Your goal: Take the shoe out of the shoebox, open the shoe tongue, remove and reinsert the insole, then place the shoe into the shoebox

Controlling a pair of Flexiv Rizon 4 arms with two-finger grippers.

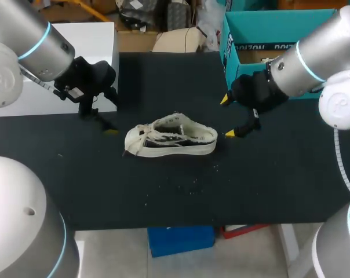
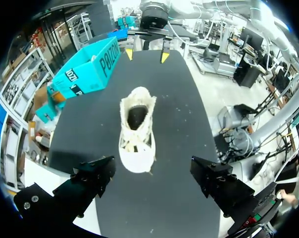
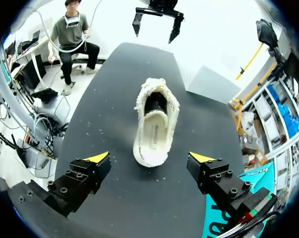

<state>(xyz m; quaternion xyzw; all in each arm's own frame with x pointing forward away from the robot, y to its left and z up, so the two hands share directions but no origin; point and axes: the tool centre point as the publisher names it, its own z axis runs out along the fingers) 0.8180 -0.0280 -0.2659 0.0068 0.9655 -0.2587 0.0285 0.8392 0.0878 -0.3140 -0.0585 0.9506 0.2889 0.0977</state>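
The shoe (image 1: 170, 138) stands on its sole in the middle of the table (image 1: 163, 197), outside the teal shoebox (image 1: 268, 26), toe toward my left gripper (image 1: 99, 120), heel toward my right gripper (image 1: 226, 117); both are spread wide, holding nothing

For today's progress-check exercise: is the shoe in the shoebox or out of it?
Out. The shoe stands on its sole on the table, apart from the teal shoebox.
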